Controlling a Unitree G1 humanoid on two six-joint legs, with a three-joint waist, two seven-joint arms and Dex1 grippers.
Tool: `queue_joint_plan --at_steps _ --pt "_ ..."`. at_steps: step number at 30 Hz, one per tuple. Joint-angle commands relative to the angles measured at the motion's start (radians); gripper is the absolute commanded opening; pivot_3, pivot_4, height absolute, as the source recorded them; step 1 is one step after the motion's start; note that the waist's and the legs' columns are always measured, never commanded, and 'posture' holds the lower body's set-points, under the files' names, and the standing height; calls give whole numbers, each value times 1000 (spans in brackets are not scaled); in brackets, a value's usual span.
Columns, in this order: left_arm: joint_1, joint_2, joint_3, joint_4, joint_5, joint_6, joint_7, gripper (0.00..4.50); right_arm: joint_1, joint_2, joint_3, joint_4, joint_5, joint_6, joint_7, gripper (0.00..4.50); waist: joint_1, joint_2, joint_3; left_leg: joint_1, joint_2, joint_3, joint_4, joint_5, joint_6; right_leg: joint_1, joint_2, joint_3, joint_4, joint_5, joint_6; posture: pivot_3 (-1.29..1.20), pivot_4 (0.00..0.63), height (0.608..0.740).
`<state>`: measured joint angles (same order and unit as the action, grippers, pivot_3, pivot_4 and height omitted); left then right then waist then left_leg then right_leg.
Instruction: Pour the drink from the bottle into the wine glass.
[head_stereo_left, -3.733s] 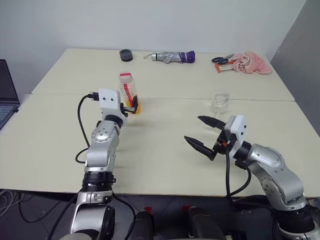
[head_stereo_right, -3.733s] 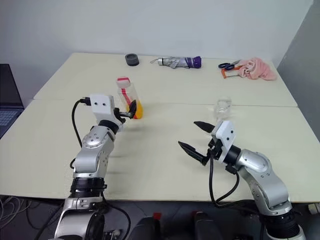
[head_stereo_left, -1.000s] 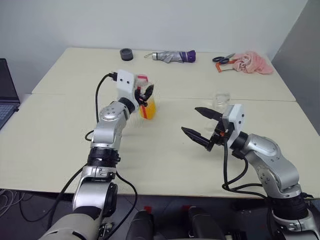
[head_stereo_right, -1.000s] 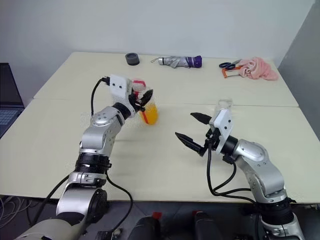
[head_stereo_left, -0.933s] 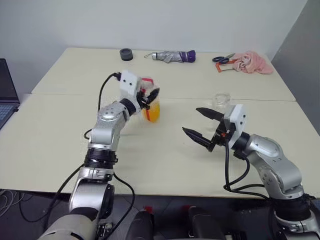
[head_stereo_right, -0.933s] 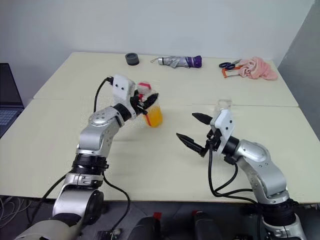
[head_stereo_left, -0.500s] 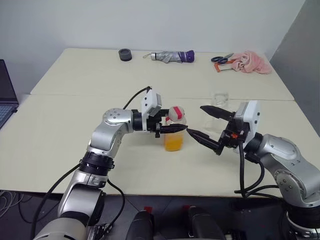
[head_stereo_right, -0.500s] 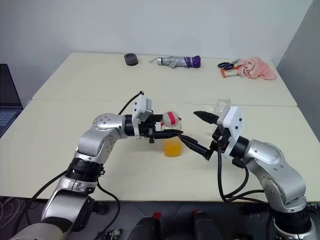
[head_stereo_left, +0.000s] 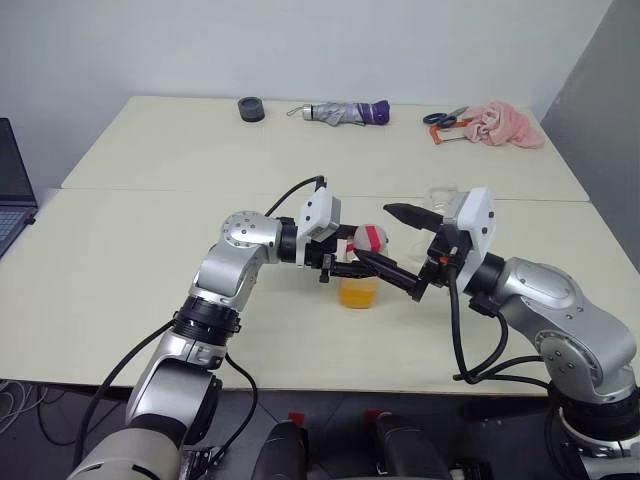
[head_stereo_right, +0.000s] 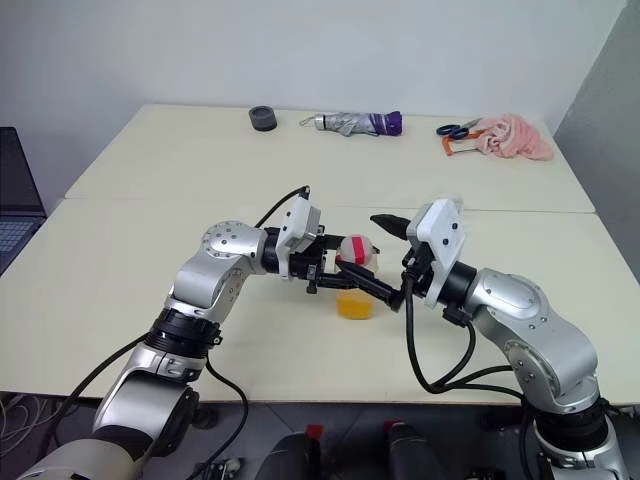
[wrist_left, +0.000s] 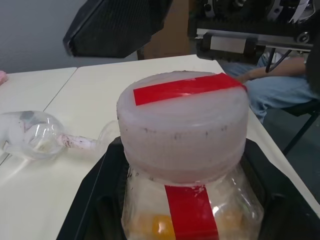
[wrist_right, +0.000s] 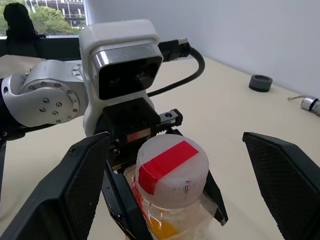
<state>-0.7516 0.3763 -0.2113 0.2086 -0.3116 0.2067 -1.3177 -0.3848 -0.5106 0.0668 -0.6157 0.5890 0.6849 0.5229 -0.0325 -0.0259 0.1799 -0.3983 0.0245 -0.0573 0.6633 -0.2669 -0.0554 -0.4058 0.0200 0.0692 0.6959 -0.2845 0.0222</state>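
Both arms have converged: we find the left gripper (head_stereo_right: 322, 268) pinching the bottle (head_stereo_left: 359, 272), carried inward to the spread right gripper (head_stereo_left: 400, 246), cap (wrist_right: 171, 168) unopened.

The bottle (head_stereo_left: 358, 270) is hemmed in at mid-table: the left gripper (head_stereo_left: 350, 262) is clamped on it from the left, the spread right gripper (head_stereo_left: 400, 248) straddles its cap. Just right of the bottle, the right gripper blocks passage. Bare table (head_stereo_left: 130, 260) is left open on its left.
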Motion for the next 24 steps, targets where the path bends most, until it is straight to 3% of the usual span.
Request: queue_joint_plan --at_steps 1,7,10,15,16,20,24 --pt "-9 -5 1 -29 -3 -22 5 2184 -32 7 14 3 -30 -29 6 4500 0 0 0 0 0 0 0 0 0 0 0 0 0 0 0 0 150 740" --pt "-6 -6 4 -32 1 -22 8 2184 -55 36 34 40 -61 -40 3 4500 0 0 0 0 0 0 0 0 0 0 0 0 0 0 0 0 150 740" --pt "-5 -8 6 -34 1 -22 14 2184 -55 50 31 46 -59 -40 9 3949 0 0 0 0 0 0 0 0 0 0 0 0 0 0 0 0 150 740" --pt "-3 -7 9 -33 -3 -22 17 2184 -52 59 28 57 -27 -46 66 2104 0 0 0 0 0 0 0 0 0 0 0 0 0 0 0 0 150 740" --pt "-4 -7 11 -34 -7 -21 17 2184 -52 59 29 62 -15 -57 97 1889 0 0 0 0 0 0 0 0 0 0 0 0 0 0 0 0 150 740" --pt "-14 -10 18 -37 -22 -11 10 2184 -100 31 51 134 0 -122 271 1893 -1 0 0 0 0 0 0 0 0 0 0 0 0 0 0 0 150 740" --pt "-32 0 25 -56 -55 23 -30 2184 -278 -58 118 370 -68 -259 594 1893 -4 2 2 1 0 1 1 0 0 0 0 0 0 0 0 0 150 740"
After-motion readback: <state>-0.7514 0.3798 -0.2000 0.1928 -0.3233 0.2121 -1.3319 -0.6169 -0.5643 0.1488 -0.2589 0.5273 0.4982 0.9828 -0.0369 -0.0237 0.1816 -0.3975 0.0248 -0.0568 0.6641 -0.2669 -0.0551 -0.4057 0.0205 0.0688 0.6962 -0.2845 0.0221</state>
